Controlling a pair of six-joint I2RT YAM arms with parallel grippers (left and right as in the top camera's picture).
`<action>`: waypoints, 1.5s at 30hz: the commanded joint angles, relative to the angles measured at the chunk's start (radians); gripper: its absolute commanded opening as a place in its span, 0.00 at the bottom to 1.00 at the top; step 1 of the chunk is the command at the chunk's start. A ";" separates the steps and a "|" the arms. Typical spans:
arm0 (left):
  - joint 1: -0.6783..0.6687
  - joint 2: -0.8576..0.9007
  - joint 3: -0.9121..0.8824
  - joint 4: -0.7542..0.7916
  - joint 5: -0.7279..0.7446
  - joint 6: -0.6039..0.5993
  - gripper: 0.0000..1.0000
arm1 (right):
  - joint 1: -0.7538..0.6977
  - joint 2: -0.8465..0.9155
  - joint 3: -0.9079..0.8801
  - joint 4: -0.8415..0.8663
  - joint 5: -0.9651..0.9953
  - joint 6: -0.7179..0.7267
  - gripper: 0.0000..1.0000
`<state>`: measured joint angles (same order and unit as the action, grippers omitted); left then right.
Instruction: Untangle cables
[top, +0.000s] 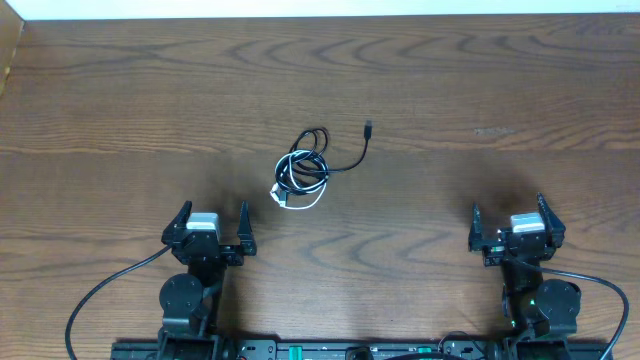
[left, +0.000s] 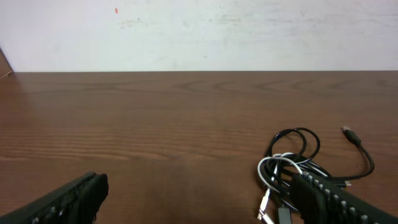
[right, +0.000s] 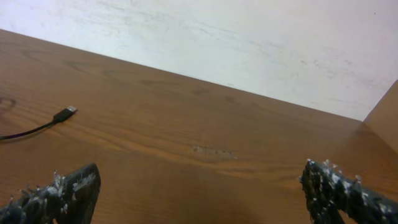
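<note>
My left hand (top: 214, 211) and my right hand (top: 508, 207) are raised above the table top at the near side of the table (top: 450, 80), well apart from each other. Both have their fingers spread wide and hold nothing. Ahead of them, closer to my left, the white cable (top: 286, 197) lies coiled in loops and tangled with the black cable (top: 357, 156). The black cable's free tail curves away to the right and ends in a small plug (top: 369, 128).

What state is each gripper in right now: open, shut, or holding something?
Left gripper: open, holding nothing.
Right gripper: open, holding nothing.
</note>
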<state>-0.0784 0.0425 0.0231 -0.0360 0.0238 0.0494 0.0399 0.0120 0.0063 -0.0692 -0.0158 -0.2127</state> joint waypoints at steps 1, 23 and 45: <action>0.006 0.001 -0.018 -0.038 -0.014 -0.005 0.98 | 0.007 -0.005 -0.001 -0.005 -0.010 -0.009 0.99; 0.006 0.001 0.079 0.012 -0.078 0.024 0.98 | 0.007 -0.005 -0.001 -0.005 -0.010 -0.009 0.99; 0.006 0.480 0.813 -0.833 0.125 -0.099 0.98 | 0.007 -0.005 -0.001 -0.005 -0.010 -0.009 0.99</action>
<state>-0.0784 0.4149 0.7635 -0.8318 0.0864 -0.0341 0.0399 0.0120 0.0063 -0.0696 -0.0162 -0.2127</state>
